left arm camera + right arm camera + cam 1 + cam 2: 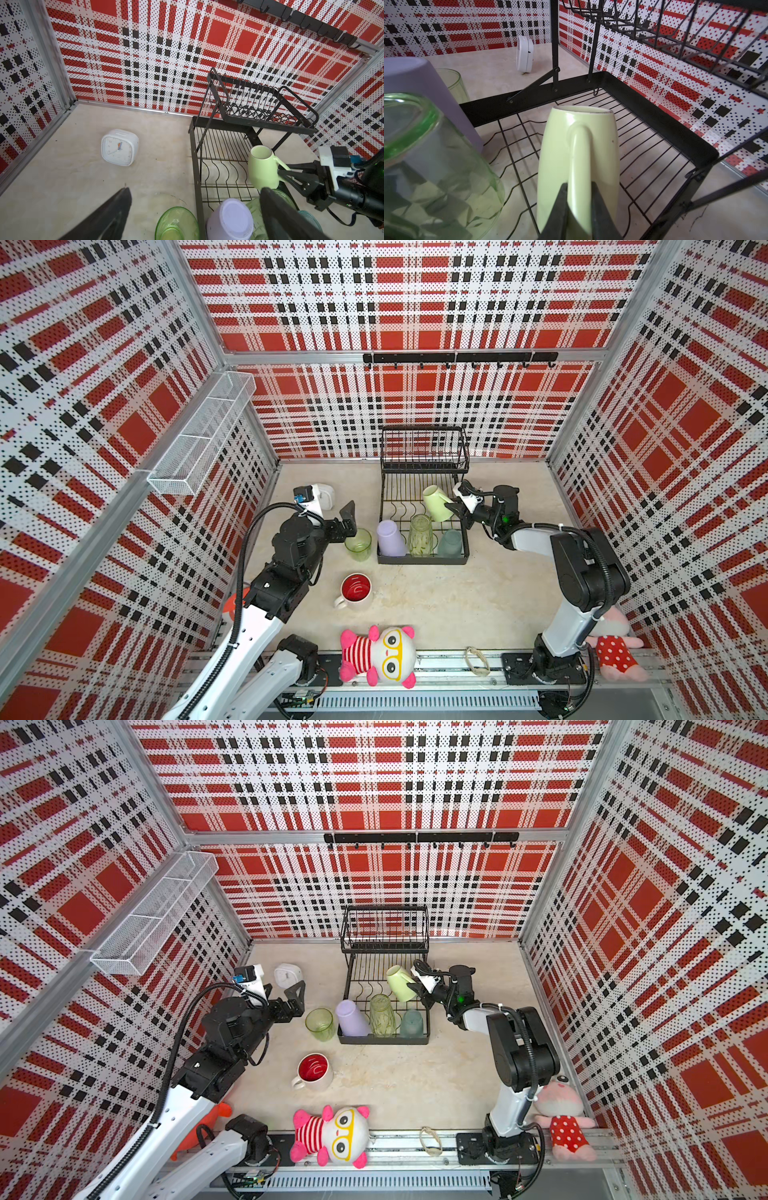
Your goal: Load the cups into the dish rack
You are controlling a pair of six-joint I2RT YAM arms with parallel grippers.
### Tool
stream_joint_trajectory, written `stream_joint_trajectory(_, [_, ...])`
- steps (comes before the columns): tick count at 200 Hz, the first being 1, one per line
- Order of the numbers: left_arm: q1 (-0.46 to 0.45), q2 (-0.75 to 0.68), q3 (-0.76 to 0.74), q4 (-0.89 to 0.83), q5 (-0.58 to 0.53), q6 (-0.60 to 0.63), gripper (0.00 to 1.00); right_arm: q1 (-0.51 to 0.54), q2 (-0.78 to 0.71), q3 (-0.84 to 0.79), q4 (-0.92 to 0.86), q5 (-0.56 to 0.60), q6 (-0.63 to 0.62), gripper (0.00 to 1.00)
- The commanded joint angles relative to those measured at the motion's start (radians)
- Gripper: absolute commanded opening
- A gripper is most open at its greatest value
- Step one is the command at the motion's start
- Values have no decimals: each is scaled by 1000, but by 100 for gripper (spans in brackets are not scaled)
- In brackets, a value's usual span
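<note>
12 = back wall, read on worktop (436, 605). At 12, near back wall: dish rack (420, 561). Front row of lower tier, 9 to 3: plastic tumbler (390, 538), ribbed tumbler (420, 536), small cup (451, 542), side by side. Behind row, at 1 of ribbed tumbler: tilted mug (437, 502), handle in jaws of right gripper (456, 511) at its 3. Just outside rack, at 9 of plastic tumbler: upright tumbler (358, 544) on worktop. At 6 of that, apart: handled mug (356, 591). At 11 of it, toward back: clock (287, 975). At 6, front edge: plush toy (378, 655).
</note>
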Motion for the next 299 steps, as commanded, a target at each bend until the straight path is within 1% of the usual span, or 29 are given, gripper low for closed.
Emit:
stream_joint_trajectory(1, [9, 4, -4, 5, 13, 14, 98, 10, -17, 42, -95, 73, -52, 0])
stream_joint_trajectory(12, [10, 3, -7, 5, 9, 20, 98, 19, -33, 48, -158, 161, 8, 0])
stream_joint_trajectory(22, [10, 1, -13, 5, 1, 26, 98, 47, -50, 44, -209, 233, 25, 0])
stream_joint_trajectory(34, [11, 0, -21, 10, -6, 30, 98, 91, -65, 30, -220, 356, 40, 0])
stream_joint_trajectory(39, [12, -1, -26, 16, -7, 32, 98, 100, -65, 33, -227, 380, 69, 0])
stream_joint_trajectory(53, [15, 5, -31, 29, 6, 36, 98, 99, -64, 44, -229, 382, 150, 0])
stream_joint_trajectory(79, [17, 18, -17, 23, 26, 44, 98, 98, -73, 23, -209, 399, 181, 0])
stream_joint_trajectory(99, [18, 7, -17, 18, 21, 50, 98, 97, -93, 9, -220, 390, 178, 0])
stream_joint_trajectory(113, [21, -6, -24, 20, 19, 50, 98, 95, -106, 12, -277, 392, 158, 0])
stream_joint_trajectory(122, [21, -13, -29, 20, 22, 50, 98, 93, -112, 15, -315, 386, 140, 5])
stream_joint_trajectory(135, [23, -19, -36, 19, 21, 50, 98, 92, -117, 12, -349, 378, 126, 8])
stream_joint_trajectory(154, [26, -22, -45, 19, 24, 49, 98, 90, -116, 13, -375, 380, 119, 9])
stream_joint_trajectory(204, [27, -31, -54, 18, 37, 41, 98, 88, -110, 27, -395, 377, 127, 13])
stream_joint_trajectory(268, [27, -13, -58, 22, 51, 38, 98, 80, -122, 13, -396, 392, 131, 21])
stream_joint_trajectory(299, [27, 1, -48, 28, 49, 46, 98, 74, -131, 11, -428, 391, 114, 21])
